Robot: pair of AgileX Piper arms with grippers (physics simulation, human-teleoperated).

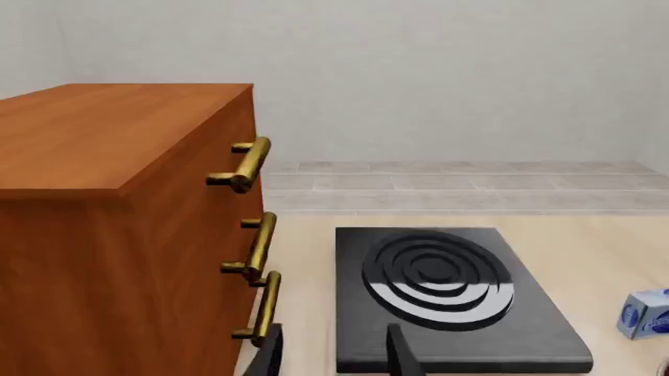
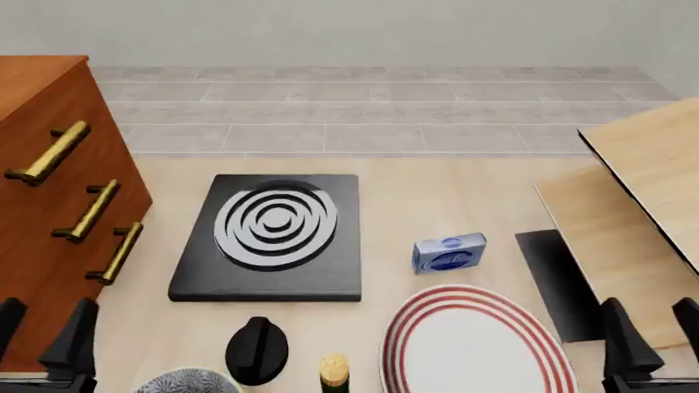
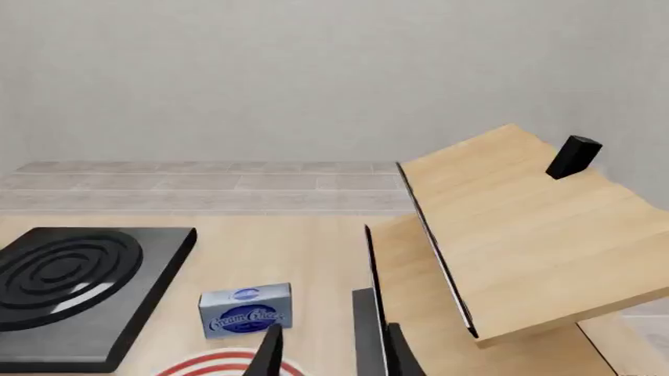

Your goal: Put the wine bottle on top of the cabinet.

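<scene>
Tall at the table's left edge: the cabinet point(image 2: 44, 213), reddish-brown, three brass bar handles point(image 2: 90, 210) facing the middle, its flat top bare as seen from the left wrist view. Far right, a pale slanted wooden rack point(image 2: 644, 205). Between them, a black hob plate point(image 2: 273, 237) with concentric rings, then a red-ringed white plate point(image 2: 475, 344), a small blue box point(image 2: 449, 253) beside it, a squat black knob point(image 2: 257, 350). Smallest of all, at the very near edge between knob and plate: only the tan cork top of the wine bottle point(image 2: 334, 371), upright as far as can be told, body out of frame. Nothing grasped yet; reach still to be made, probably best by the left gripper point(image 2: 44, 344), nearer the cabinet. Worth approaching low and level, taking the body rather than the narrow neck, keeping clear of the knob just beside it, then lifting well above the handles before moving over the top. Left gripper low at the near-left corner just beside the cabinet's front, fingers pointing forward, jaws apart and empty. Right gripper point(image 2: 650, 340) mirrored at the near-right corner by the rack, jaws likewise parted, holding nothing.
</scene>
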